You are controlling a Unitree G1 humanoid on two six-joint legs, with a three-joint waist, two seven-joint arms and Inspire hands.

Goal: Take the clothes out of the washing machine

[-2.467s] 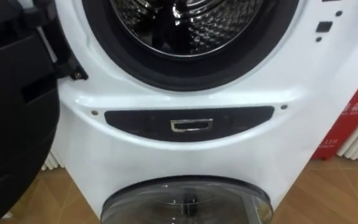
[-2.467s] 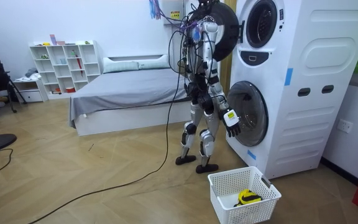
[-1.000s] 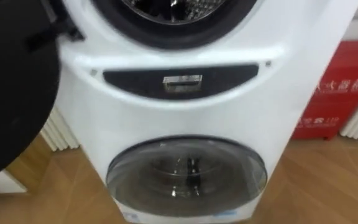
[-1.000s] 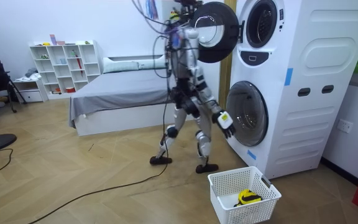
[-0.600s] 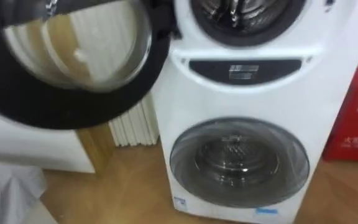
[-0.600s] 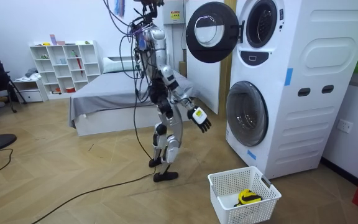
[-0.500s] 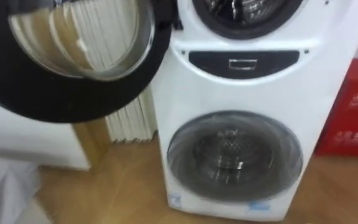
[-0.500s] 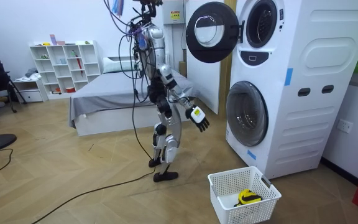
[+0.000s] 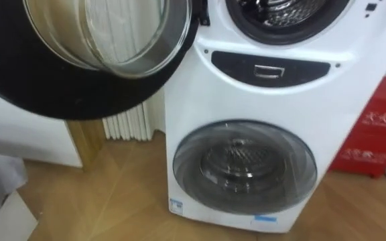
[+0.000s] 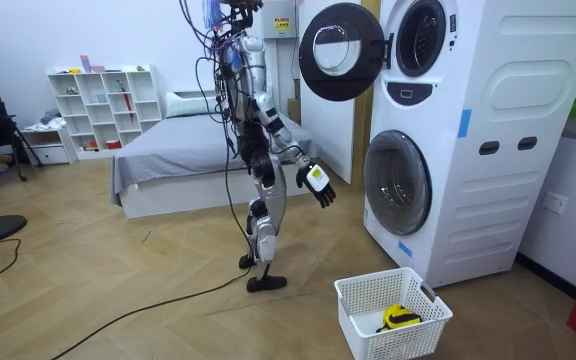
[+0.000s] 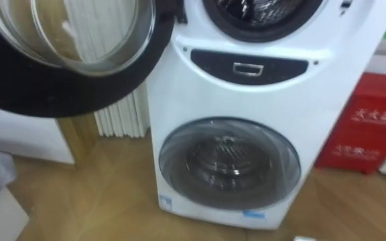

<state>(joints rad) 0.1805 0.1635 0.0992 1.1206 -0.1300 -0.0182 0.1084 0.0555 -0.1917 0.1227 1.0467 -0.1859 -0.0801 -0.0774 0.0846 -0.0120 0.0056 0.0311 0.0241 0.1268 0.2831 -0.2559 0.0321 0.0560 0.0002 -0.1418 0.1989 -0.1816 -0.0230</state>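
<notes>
The right hand [image 10: 318, 186] is held empty, fingers loosely spread, well apart from the washing machine [image 10: 508, 150]; a yellow item [image 10: 400, 318] is seen in the basket [image 10: 363, 325]. The open door [image 10: 340, 50] could be struck on approach.

We see the washing machine [image 9: 200, 134] cased in a smooth, glossy white shell, with a dark glossy panel [image 9: 270, 67] set into it. Its upper door [image 9: 19, 87] is a shiny black plastic ring round a clear glass bowl. The lower door [image 9: 287, 181] is smoky see-through glazing, and the drum [image 9: 283, 8] is bright dimpled metal. The floor [image 9: 119, 201] is wood with a soft sheen. The basket [image 10: 403, 338] is white plastic lattice, and the bed [image 10: 188, 150] wears matt grey cloth.
</notes>
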